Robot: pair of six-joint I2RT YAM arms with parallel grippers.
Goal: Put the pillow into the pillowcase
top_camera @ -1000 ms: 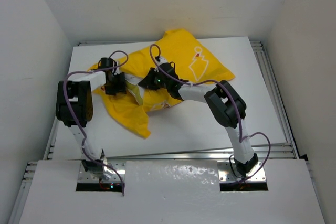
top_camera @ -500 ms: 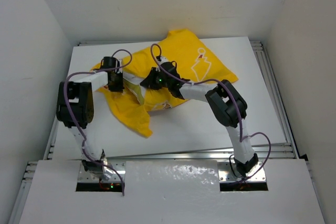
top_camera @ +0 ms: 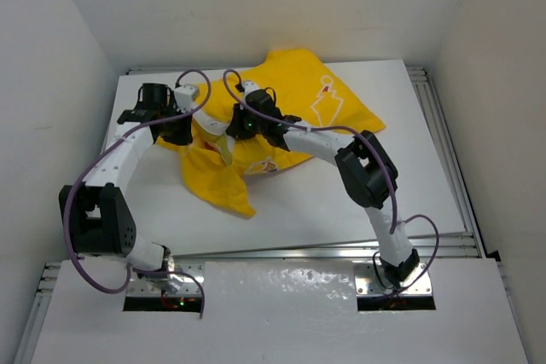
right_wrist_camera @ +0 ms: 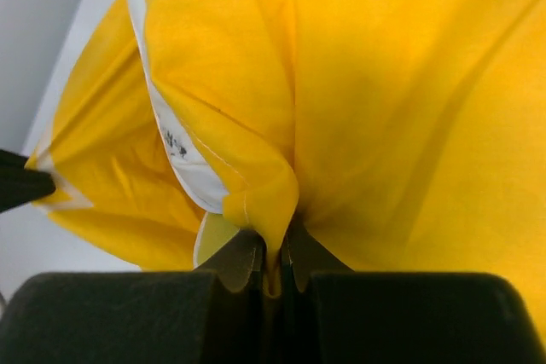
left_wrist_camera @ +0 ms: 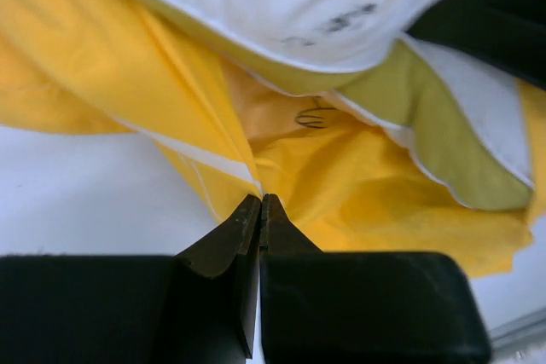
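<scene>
Lying rumpled across the upper middle of the overhead frame, the yellow pillowcase [top_camera: 294,108] is spread on the white bench [top_camera: 358,202], with a loose flap trailing down toward the lower left of the cloth. A white line drawing is printed on its upper right part.

The pillow [left_wrist_camera: 281,6] is largely hidden. Only a patch of white surface with small dark marks is seen, at the top of the left wrist frame, framed by the yellow mouth of the case. The cloth in the overhead frame is raised in a soft mound.

The left end effector [left_wrist_camera: 260,210] is pressed together at the left edge of the case. A white-stitched hem is drawn to a point right at its tips, so the pillowcase is taken to be pinched there. White bench is seen at the left of that frame.

The right end effector [right_wrist_camera: 273,257] is closed on a hanging fold of the pillowcase near the middle of the opening, and yellow cloth is clamped between its dark fingers. Both arms are reached in from the bottom of the overhead frame, near each other across the opening.
</scene>
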